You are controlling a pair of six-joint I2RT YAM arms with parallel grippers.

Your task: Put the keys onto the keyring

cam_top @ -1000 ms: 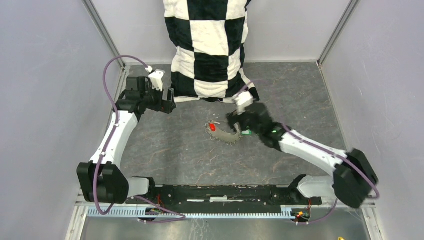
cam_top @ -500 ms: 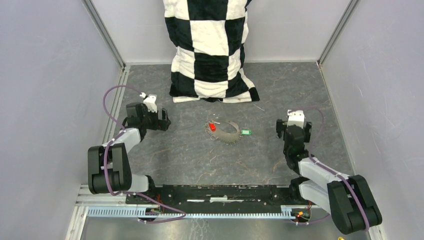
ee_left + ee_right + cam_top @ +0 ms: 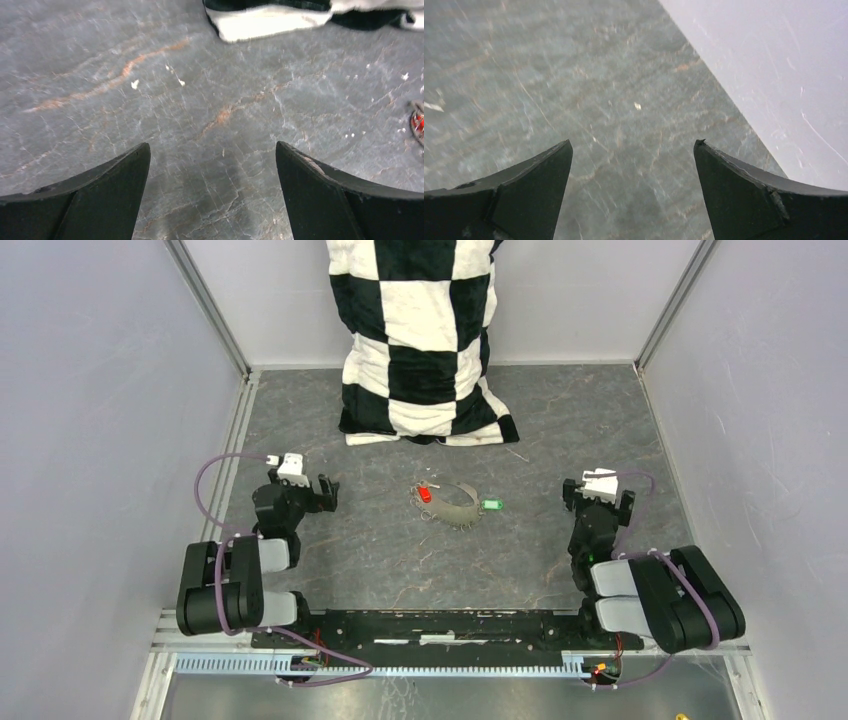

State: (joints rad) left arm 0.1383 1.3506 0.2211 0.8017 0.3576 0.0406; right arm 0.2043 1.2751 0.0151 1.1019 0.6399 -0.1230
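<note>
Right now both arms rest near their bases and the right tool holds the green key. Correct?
No. The right tool is open and empty; the green key lies by the keyring, as the top view shows. The rest stands.

Soft, even light from above, with faint shadows. The top view is sharp; the right wrist view shows the marbled tabletop [image 3: 210, 125] smeared by blur.

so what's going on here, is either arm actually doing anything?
Neither arm is handling anything. The left gripper and right gripper are open and empty, folded close to their bases. The keyring lies on the table between them, the red key at its left end and the green key by its right end. Whether either key is threaded on is too small to tell.
</note>
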